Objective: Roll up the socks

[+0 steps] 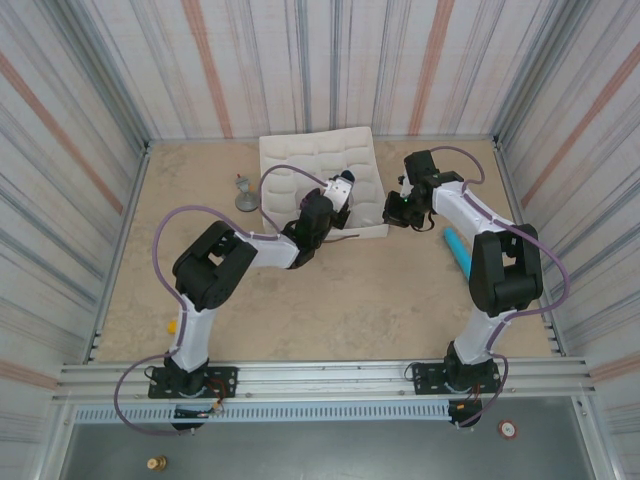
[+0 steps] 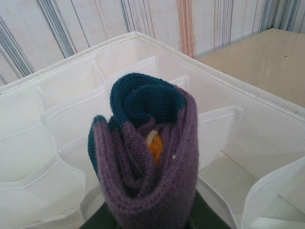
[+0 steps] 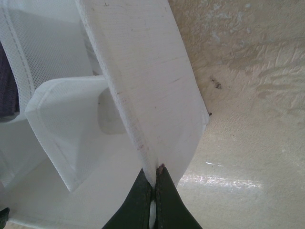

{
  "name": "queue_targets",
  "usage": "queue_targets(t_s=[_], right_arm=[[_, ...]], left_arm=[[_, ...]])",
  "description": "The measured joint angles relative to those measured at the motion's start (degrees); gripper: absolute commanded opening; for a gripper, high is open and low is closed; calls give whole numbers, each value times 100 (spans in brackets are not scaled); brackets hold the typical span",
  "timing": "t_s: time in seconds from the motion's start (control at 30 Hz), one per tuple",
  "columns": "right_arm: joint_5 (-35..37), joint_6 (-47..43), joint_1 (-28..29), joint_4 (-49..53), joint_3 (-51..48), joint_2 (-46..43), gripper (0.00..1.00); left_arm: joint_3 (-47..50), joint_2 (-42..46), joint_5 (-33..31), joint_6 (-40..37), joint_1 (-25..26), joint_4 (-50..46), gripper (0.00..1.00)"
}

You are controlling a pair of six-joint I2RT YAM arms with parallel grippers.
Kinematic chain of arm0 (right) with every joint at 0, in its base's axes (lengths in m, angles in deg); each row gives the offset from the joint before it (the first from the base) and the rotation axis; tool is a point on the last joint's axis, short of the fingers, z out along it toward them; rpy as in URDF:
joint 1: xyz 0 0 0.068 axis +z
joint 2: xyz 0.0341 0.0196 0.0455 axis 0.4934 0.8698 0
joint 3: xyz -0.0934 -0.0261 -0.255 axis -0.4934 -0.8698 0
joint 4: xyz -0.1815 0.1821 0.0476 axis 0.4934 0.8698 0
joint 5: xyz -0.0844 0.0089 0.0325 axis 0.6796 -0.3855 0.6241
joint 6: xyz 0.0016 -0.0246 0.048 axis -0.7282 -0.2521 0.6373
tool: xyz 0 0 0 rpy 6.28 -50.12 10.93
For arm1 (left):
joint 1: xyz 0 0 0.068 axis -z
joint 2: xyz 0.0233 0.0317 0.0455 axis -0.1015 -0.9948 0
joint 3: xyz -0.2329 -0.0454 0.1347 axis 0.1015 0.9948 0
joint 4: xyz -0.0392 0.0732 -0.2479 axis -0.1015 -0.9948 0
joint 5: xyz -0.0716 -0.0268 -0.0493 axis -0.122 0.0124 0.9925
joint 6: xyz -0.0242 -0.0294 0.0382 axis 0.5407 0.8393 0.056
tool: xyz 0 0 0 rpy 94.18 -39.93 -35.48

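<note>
The socks [image 2: 147,162] are rolled into one purple bundle with a navy toe on top and a bit of orange in the core. My left gripper [image 2: 148,220] is shut on the bundle's lower end, and its dark fingers [image 2: 97,222] show on either side. It holds the bundle upright above the cells of a white fabric organizer box [image 2: 57,119]. In the top view the left gripper [image 1: 335,200] is over the box's [image 1: 300,160] near right part. My right gripper [image 3: 155,174] is shut on the box's side wall [image 3: 147,71], at the box's right edge [image 1: 398,208].
A teal cylinder [image 1: 458,250] lies on the table right of the box, beside the right arm. A small grey stand [image 1: 243,195] is left of the box. A small yellow block [image 1: 171,324] sits near the left arm's base. Striped walls enclose the table.
</note>
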Motion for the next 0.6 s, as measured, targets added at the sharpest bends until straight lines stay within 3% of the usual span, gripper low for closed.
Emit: queue_targets(t_s=[0.23,0.33,0.5,0.6], right_arm=[[-2,0,-2,17,0,0,0],[-4,0,-22,17,-2,0,0],[-20,0,-28,20,0,0,0],[-20,0,-28,24,-2,0,0]], left_arm=[[94,50,39,120,0,-4,22],[133,83,37,142,0,-7,32],[136,98,44,153,0,-50,37],[136,101,107,153,0,-72,49]])
